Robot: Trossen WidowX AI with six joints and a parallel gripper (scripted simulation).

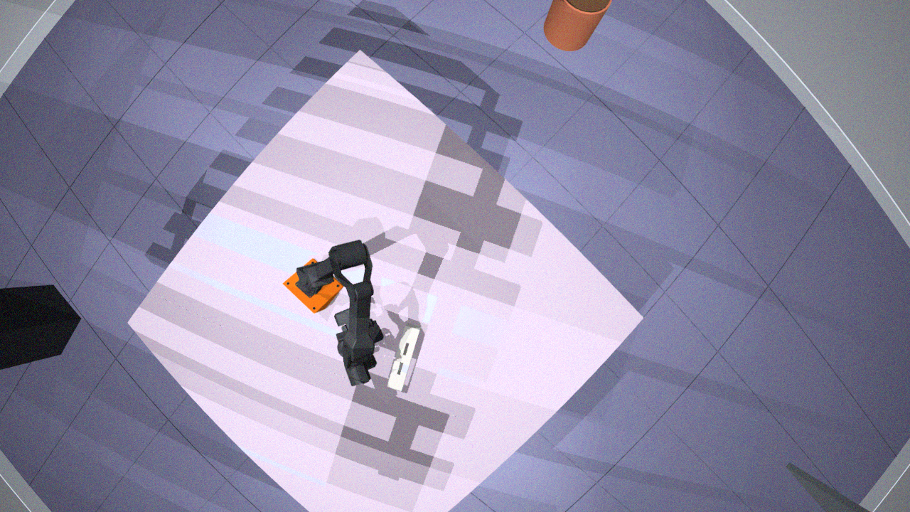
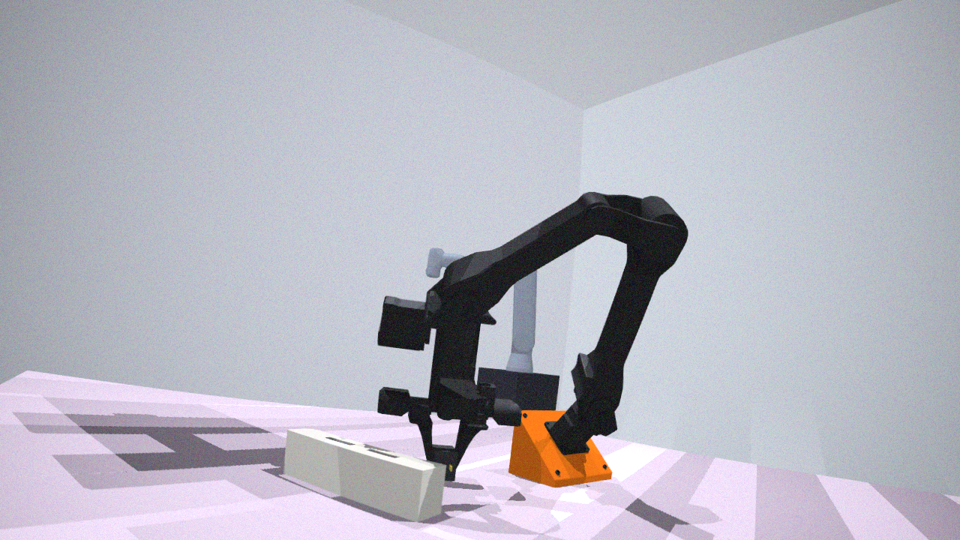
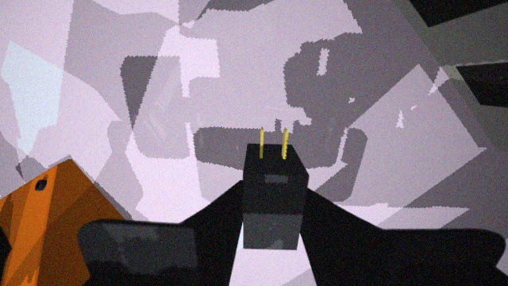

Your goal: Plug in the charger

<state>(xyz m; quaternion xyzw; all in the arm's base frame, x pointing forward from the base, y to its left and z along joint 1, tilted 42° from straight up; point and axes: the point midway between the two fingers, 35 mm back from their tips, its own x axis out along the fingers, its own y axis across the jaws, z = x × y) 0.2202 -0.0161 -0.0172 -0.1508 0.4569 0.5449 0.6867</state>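
My gripper (image 2: 444, 457) (image 3: 268, 187) points down and is shut on the black charger (image 2: 448, 464) (image 3: 271, 199), one finger on each side of its body. Its two yellow prongs (image 3: 285, 144) stick out ahead, roughly parallel to the table, in the wrist view. The charger is at or just above the table; I cannot tell if it touches. The arm hides it in the top view. The off-white power strip (image 1: 403, 360) (image 2: 365, 471) (image 3: 470, 40) lies close beside the gripper, with two dark outlets on its top and dark openings on the side seen from the wrist.
The orange arm base (image 1: 316, 304) (image 2: 533, 460) (image 3: 65, 216) stands on the pale table (image 1: 254, 407). A grey arm-like shape (image 2: 524, 315) stands behind in the exterior view. A black block (image 1: 35, 328) is off the table's left side. A terracotta pot (image 1: 572, 28) is far off at the top.
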